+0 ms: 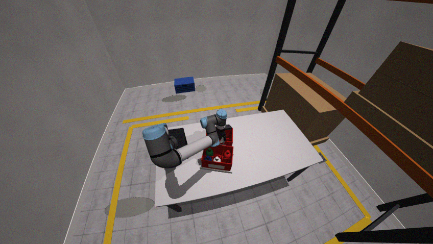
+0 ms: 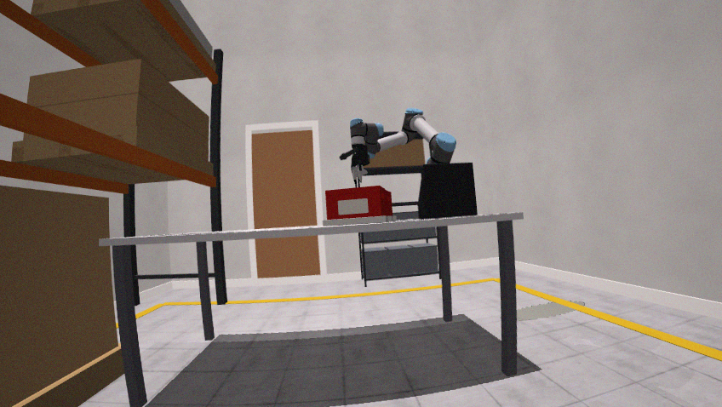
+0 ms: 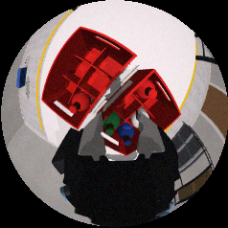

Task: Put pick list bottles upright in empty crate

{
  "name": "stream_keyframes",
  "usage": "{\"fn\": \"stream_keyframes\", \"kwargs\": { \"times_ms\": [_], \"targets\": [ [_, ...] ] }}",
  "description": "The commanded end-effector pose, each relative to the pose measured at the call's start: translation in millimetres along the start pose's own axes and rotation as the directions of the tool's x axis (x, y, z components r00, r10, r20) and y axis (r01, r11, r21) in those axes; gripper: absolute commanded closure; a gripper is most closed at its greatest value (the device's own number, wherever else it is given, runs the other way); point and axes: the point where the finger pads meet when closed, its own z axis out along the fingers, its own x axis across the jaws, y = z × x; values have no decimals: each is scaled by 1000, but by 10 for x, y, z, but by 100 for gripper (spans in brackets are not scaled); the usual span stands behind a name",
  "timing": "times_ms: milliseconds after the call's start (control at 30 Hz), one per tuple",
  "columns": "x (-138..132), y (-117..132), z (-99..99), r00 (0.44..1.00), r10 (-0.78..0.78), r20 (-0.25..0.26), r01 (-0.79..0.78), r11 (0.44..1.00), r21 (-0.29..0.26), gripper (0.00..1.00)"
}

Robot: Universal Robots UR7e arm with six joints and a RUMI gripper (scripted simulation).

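The crate nearer the top camera (image 1: 228, 166) (image 3: 170, 105) holds a green bottle (image 1: 209, 151) (image 3: 111, 121), a blue bottle (image 1: 208, 157) (image 3: 126, 130), a white bottle (image 1: 216, 159) and a red bottle (image 1: 227, 153) (image 3: 145, 91). The other red crate (image 1: 229, 133) (image 2: 330, 204) (image 3: 57, 86) has one red bottle (image 3: 79, 102) in a corner cell in the wrist view. My gripper (image 1: 222, 140) (image 2: 357, 184) (image 3: 119, 111) is partly open with nothing between its fingers, low over the crates; in the wrist view its fingertips flank the green and blue bottles. No pick list writing is readable.
The two crates stand close side by side on the white table (image 1: 266, 142) (image 2: 252, 233). A black box (image 1: 178, 137) (image 2: 447, 189) stands near the arm's base. Grey strips (image 3: 115, 91) show between the crates in the wrist view. A rack with cartons stands beside the table.
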Motion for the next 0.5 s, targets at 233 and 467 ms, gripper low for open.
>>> {"fn": "stream_keyframes", "kwargs": {
  "times_ms": [233, 467],
  "targets": [
    [486, -88, -2, 1000, -1, 1, 1, 1000, 2, 62],
    [831, -146, -2, 1000, -1, 1, 1, 1000, 2, 62]
  ]
}}
